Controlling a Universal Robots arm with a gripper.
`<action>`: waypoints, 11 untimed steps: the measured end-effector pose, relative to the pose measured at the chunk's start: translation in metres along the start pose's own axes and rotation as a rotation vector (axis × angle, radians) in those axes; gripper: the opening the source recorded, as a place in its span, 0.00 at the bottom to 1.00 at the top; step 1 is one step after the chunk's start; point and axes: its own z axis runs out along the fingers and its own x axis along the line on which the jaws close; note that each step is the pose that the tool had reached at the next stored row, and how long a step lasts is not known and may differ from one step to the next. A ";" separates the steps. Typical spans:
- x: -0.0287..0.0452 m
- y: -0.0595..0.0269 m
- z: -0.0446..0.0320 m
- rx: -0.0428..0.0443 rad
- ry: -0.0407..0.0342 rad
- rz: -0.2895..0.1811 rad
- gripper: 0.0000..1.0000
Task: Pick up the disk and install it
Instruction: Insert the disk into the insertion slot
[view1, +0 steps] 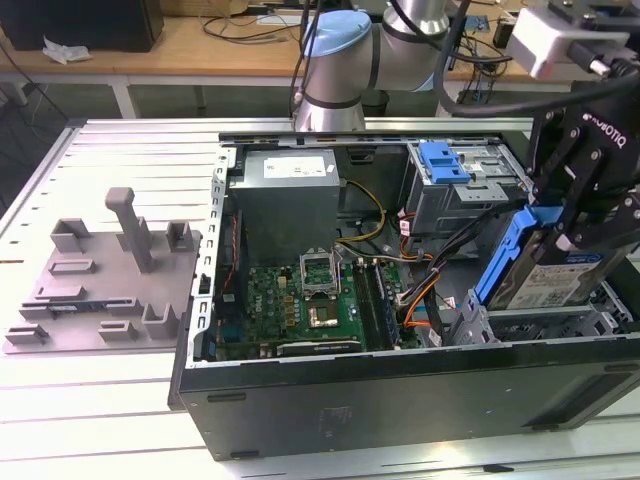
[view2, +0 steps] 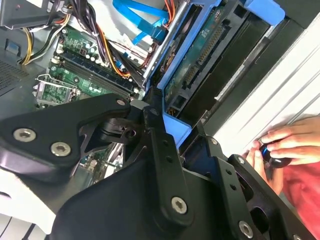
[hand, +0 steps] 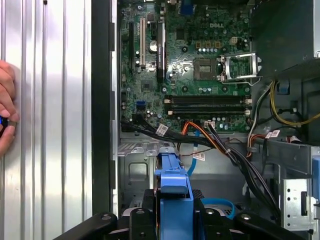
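The disk (view1: 548, 285), in its blue carrier, was held on edge, clamped between the jaws of the gripper (view1: 572, 232), at the exterior view's right end of the open computer case (view1: 350, 400). The case was laid on a slatted metal table (view1: 100, 420), beside a grey fixture plate (view1: 100, 285). A wooden bench (view1: 200, 45) was seen behind.

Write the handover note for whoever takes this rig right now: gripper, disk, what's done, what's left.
Gripper: shut on the disk, fingers on its blue frame.
Disk: held tilted over the drive bay, at the exterior view's right end of the open computer case.
Done: pick-up.
Left: install; the disk is not yet seated in the bay.
Note: a person's hand rests on the table beside the case.
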 end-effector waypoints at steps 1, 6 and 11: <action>0.0000 -0.0001 0.0023 0.0000 0.0000 0.000 0.36; 0.0000 -0.0002 0.0094 0.0000 0.0000 0.000 0.36; 0.0000 -0.0003 0.0148 0.0000 0.0001 0.000 0.36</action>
